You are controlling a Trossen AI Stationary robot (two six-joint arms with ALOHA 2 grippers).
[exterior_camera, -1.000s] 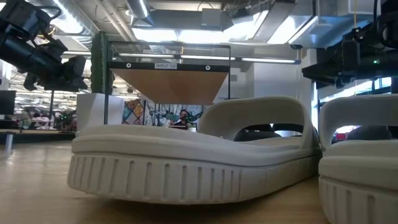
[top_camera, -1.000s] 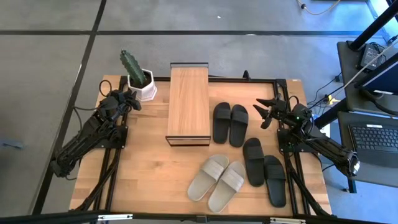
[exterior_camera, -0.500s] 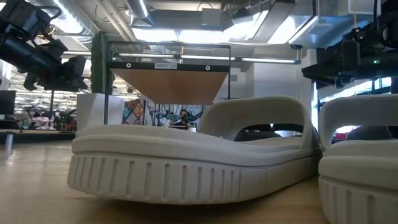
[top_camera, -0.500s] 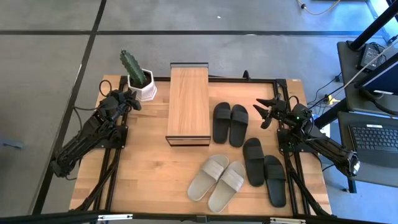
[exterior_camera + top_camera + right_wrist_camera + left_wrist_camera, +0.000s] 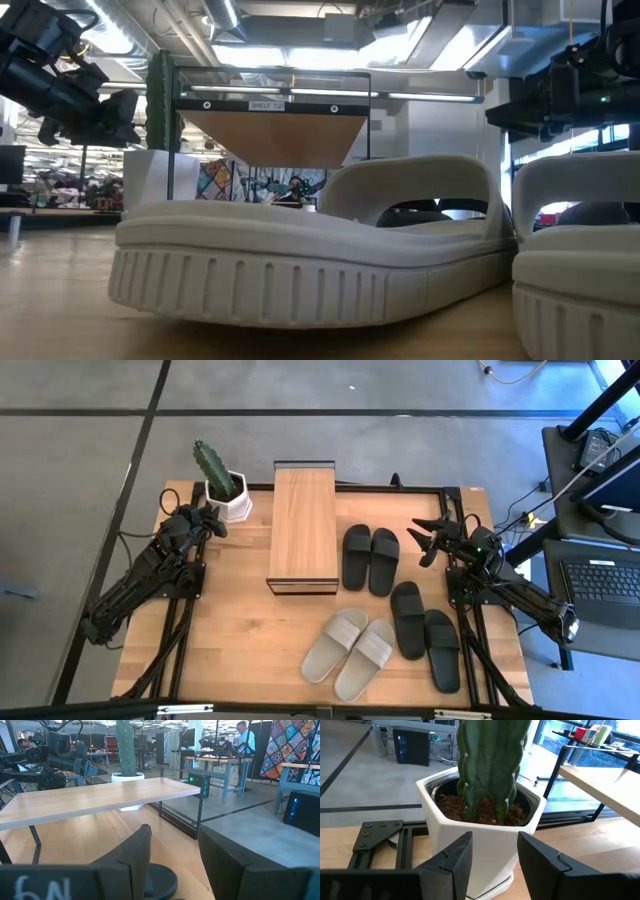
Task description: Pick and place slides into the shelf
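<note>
Six slides lie sole-down on the table right of the shelf [image 5: 303, 528]: one black pair [image 5: 370, 558] beside it, a second black pair [image 5: 425, 633] nearer the right edge, and a grey-beige pair [image 5: 350, 650] toward the near edge, filling the low view [image 5: 310, 250]. The shelf has a light wood top and dark frame, also seen in the right wrist view [image 5: 95, 795]. My left gripper [image 5: 212, 520] hovers open by the cactus pot [image 5: 480, 840]. My right gripper [image 5: 428, 538] hovers open right of the first black pair, holding nothing.
A white pot with a green cactus [image 5: 222, 485] stands at the far left corner beside the shelf. Bare wood table lies left of and in front of the shelf [image 5: 235, 630]. A laptop desk [image 5: 600, 575] stands off the right edge. People show far off in the room.
</note>
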